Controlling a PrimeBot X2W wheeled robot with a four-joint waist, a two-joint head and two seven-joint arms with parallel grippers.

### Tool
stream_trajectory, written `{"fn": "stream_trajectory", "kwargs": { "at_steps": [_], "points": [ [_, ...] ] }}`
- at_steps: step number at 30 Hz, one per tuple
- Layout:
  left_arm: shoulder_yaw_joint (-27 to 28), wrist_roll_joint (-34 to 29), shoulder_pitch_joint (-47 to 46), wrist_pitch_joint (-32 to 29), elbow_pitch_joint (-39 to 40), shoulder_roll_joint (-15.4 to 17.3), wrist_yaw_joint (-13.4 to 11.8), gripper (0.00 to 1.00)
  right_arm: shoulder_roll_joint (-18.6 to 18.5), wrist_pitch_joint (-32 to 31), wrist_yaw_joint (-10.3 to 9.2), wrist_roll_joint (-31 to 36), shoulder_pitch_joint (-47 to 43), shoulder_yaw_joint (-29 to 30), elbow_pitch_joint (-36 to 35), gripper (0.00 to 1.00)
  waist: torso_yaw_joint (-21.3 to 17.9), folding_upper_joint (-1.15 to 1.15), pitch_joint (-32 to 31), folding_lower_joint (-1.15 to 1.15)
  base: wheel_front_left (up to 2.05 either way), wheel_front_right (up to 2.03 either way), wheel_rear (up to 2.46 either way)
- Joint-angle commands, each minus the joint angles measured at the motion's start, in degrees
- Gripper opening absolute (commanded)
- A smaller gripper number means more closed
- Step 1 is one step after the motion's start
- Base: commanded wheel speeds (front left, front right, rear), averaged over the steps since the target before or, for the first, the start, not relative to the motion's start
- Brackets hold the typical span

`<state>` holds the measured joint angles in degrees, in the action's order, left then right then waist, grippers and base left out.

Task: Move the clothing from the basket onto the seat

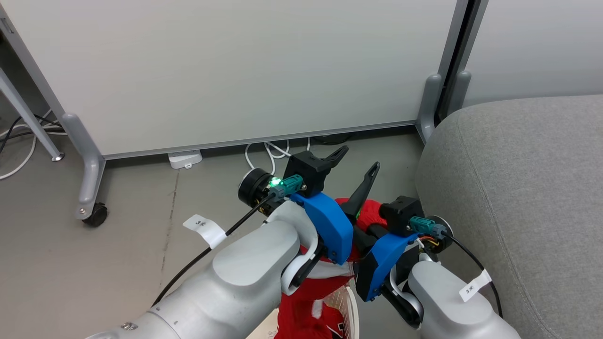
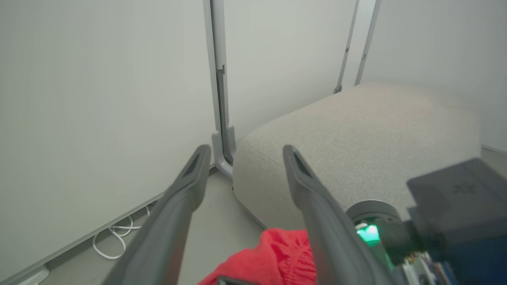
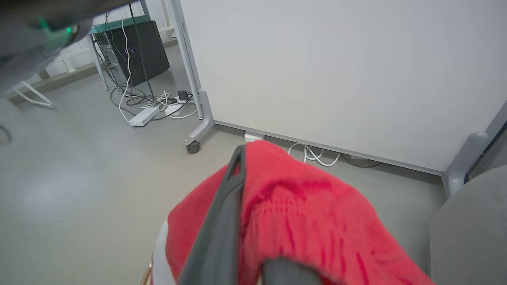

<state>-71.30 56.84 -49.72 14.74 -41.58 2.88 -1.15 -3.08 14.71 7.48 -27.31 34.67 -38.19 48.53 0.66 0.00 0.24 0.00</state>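
Observation:
Red clothing (image 1: 372,209) is bunched over my right gripper (image 3: 253,166), which is shut on it; one dark finger (image 3: 225,206) shows and the cloth hides the other. More red fabric with white trim (image 1: 306,310) hangs down to the cream basket (image 1: 349,306) at the head view's bottom edge. My left gripper (image 2: 243,152) stands open beside it, holding nothing, with the red cloth (image 2: 277,257) just below its fingers. Its fingers (image 1: 337,153) point toward the corner of the grey seat (image 1: 518,188), which lies close on the right.
A pale partition on grey castered legs (image 1: 235,70) stands ahead, with a caster (image 1: 96,214), a white adapter (image 1: 185,158) and white cables (image 1: 268,150) at its foot. A dark computer tower (image 3: 134,51) with tangled cords sits far left. Grey floor (image 1: 118,263) stretches to the left.

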Motion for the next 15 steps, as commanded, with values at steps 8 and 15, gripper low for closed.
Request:
{"fn": "stream_trajectory", "kwargs": {
  "at_steps": [8,15],
  "points": [
    [5.65,-3.87,4.9,0.5,4.17,3.54,0.2,1.0,-0.78,0.44,0.03,-0.2,-0.92,1.06,-0.88,0.0,-0.14,0.0,-0.4,0.0,0.0,0.0,0.0],
    [16.17,-12.84,15.61,0.53,13.61,7.92,-2.17,1.0,-1.17,0.45,0.03,0.57,-1.27,1.98,-2.25,0.0,-0.45,0.0,-0.13,0.0,0.0,0.0,0.0]
  ]
}}
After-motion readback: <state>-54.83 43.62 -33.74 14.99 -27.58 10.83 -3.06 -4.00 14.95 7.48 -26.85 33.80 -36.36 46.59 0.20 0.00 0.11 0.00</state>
